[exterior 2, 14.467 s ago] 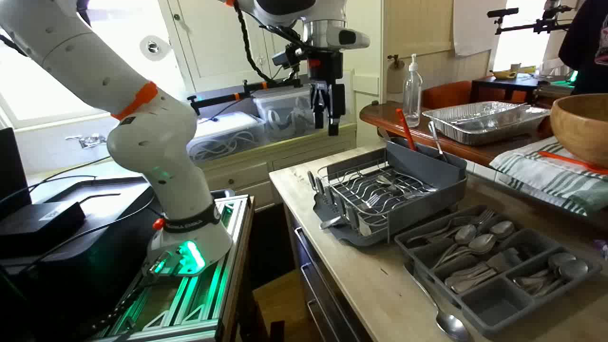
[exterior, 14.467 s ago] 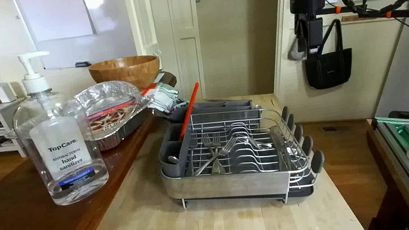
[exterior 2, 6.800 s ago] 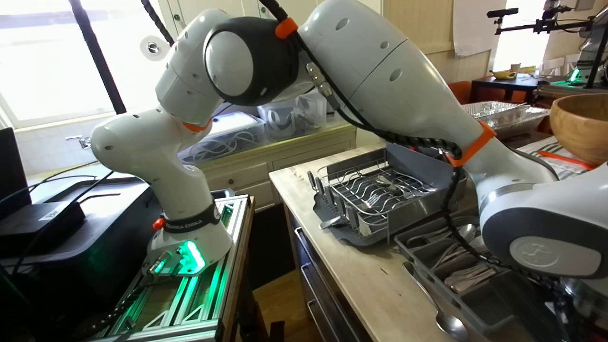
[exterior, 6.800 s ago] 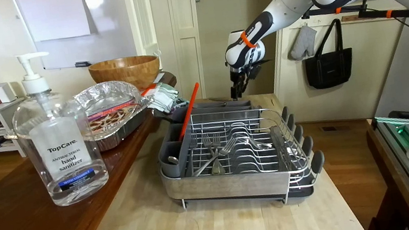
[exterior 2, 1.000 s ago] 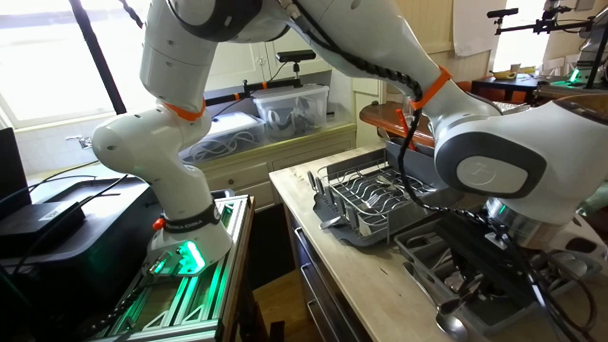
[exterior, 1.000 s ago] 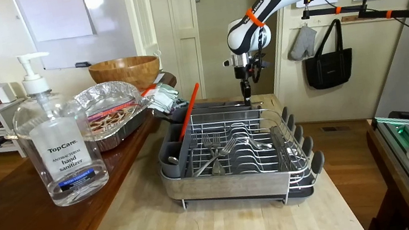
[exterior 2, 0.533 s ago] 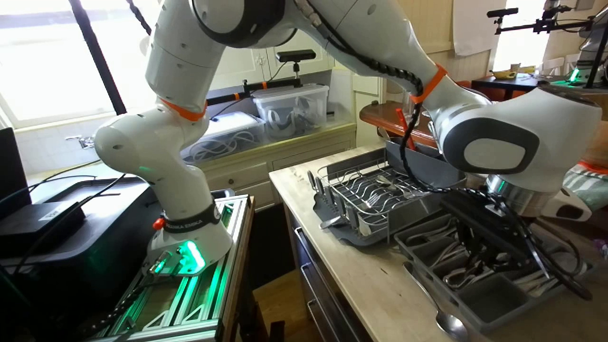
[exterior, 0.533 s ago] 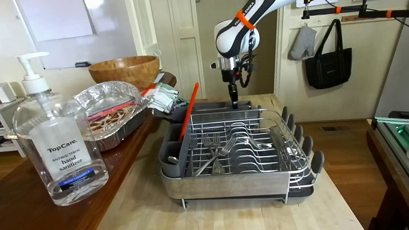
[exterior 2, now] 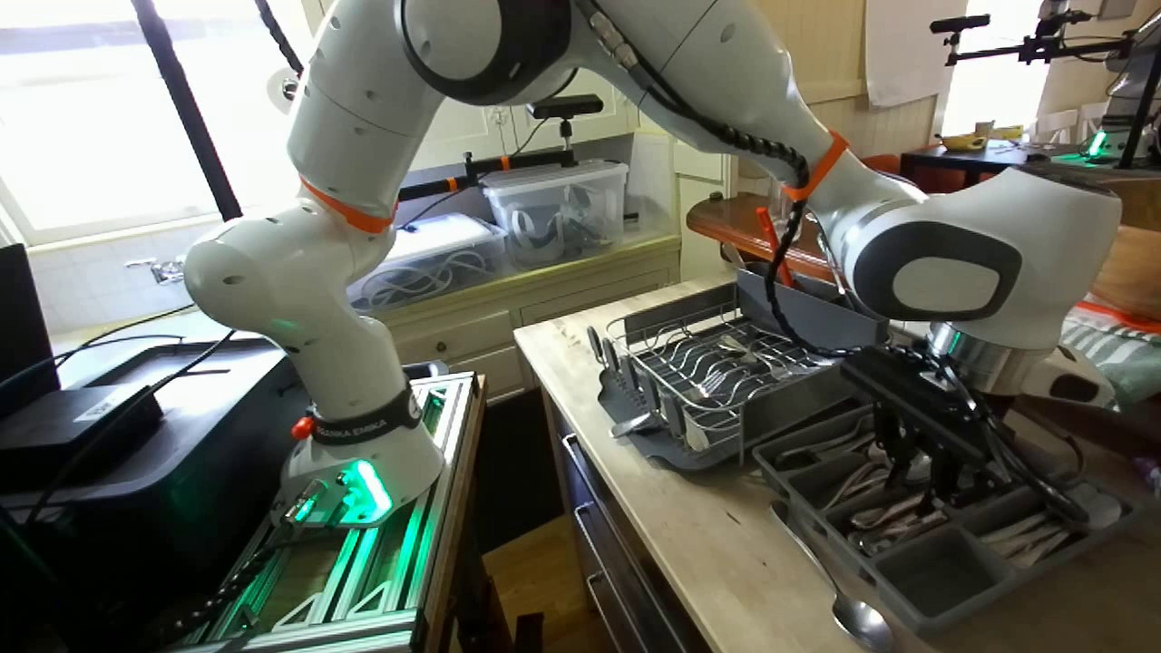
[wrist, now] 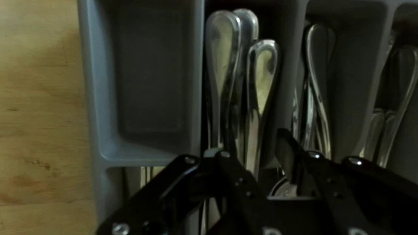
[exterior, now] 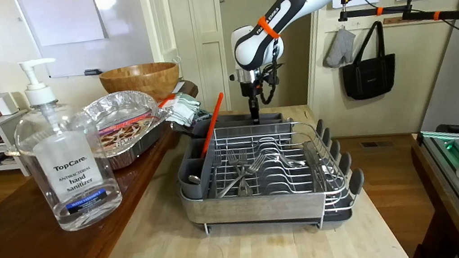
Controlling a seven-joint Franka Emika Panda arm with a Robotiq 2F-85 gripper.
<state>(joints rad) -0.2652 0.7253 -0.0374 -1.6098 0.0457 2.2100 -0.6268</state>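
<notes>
Wrist view: cutlery handle [wrist: 259, 101] framed between the spread claw [wrist: 257, 143] tips (grip empty).

I count one gripper [wrist: 256, 143], one cutlery tray [wrist: 147, 71] and one dish rack [exterior: 255, 209]. In the compartment [wrist: 287, 65] below the gripper, I see three cutlery handles [wrist: 223, 49]. Beside the tray is one spoon [exterior 2: 860, 621]. Also there is one wooden bowl [exterior: 141, 84], one hand sanitizer bottle [exterior: 74, 170] and two storage boxes [exterior 2: 558, 213].
</notes>
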